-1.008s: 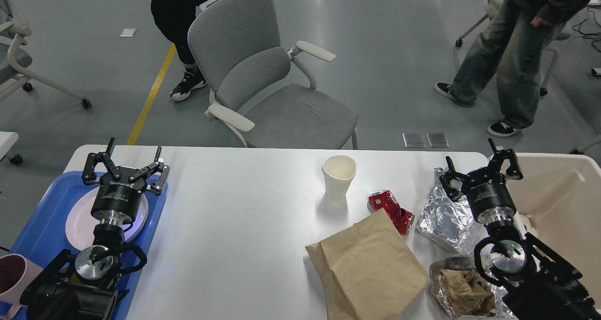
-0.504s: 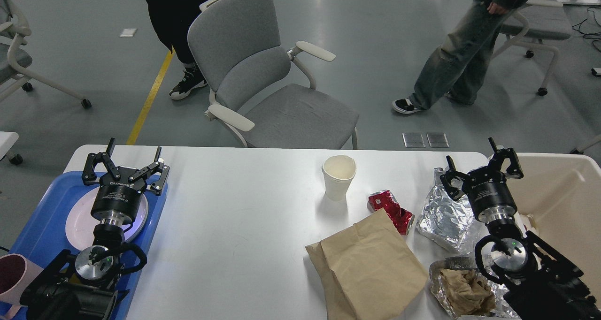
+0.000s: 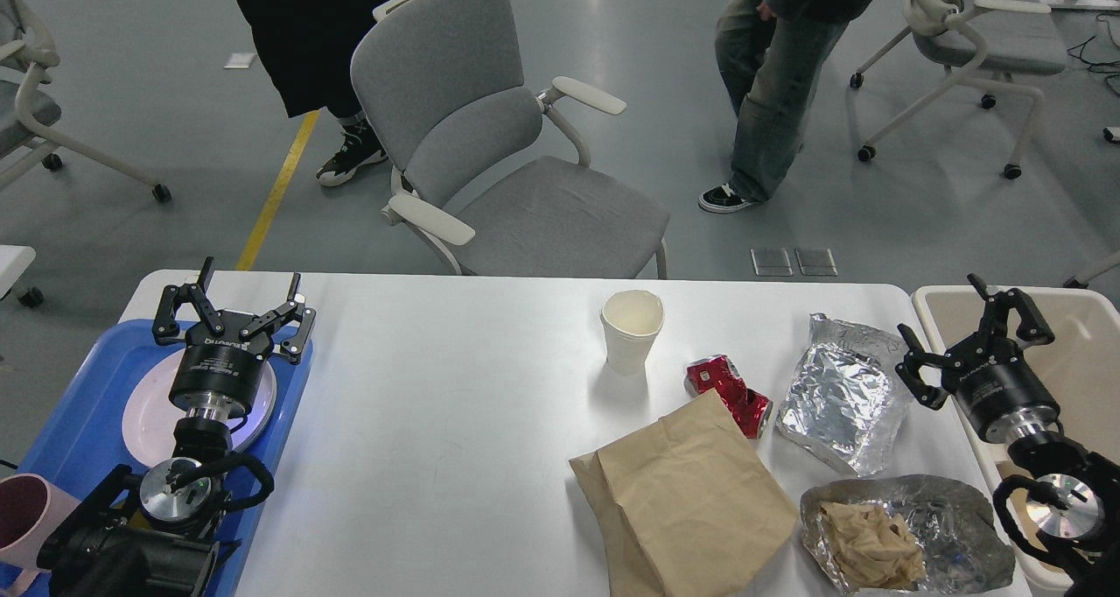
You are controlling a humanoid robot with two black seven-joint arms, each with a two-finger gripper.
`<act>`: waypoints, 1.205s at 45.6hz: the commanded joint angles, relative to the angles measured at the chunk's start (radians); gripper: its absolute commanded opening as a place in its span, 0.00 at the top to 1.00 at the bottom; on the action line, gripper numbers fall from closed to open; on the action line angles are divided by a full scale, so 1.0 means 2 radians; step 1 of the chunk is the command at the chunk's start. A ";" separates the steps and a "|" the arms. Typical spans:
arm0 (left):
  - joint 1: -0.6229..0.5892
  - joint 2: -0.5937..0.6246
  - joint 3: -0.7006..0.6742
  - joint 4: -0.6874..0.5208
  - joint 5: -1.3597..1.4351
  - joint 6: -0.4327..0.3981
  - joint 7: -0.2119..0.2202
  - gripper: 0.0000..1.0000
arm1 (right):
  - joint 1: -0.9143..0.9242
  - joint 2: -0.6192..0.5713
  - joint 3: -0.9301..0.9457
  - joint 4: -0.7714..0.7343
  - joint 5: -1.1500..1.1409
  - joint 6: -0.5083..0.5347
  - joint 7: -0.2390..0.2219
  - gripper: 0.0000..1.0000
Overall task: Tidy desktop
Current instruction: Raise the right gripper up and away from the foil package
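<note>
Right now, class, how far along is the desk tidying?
Done: a plate and a mug sit in the tray. In hand: nothing; the left gripper and right gripper are open and empty. Left on the desktop: cup, can, foil, bag, wrapper.

I see bright, even overhead lighting. The desktop (image 3: 455,404) shows soft short shadows and no harsh glare; the foil sheet (image 3: 840,400) glints. Focus is sharp throughout, edges undistorted.

Single head view, high above the desktop (image 3: 455,404), facing forward and down, floor beyond
</note>
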 commanded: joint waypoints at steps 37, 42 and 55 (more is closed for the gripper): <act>0.001 0.000 0.000 0.000 -0.001 -0.001 0.000 0.04 | 0.016 -0.022 -0.017 0.005 -0.003 -0.006 -0.001 0.00; 0.001 0.000 0.000 -0.001 0.000 -0.001 0.000 0.04 | 0.026 -0.062 -0.029 0.001 -0.003 -0.009 -0.001 0.00; 0.001 0.000 0.000 -0.001 0.000 -0.001 0.000 0.04 | 0.139 -0.135 -0.309 0.012 0.000 -0.006 0.003 0.00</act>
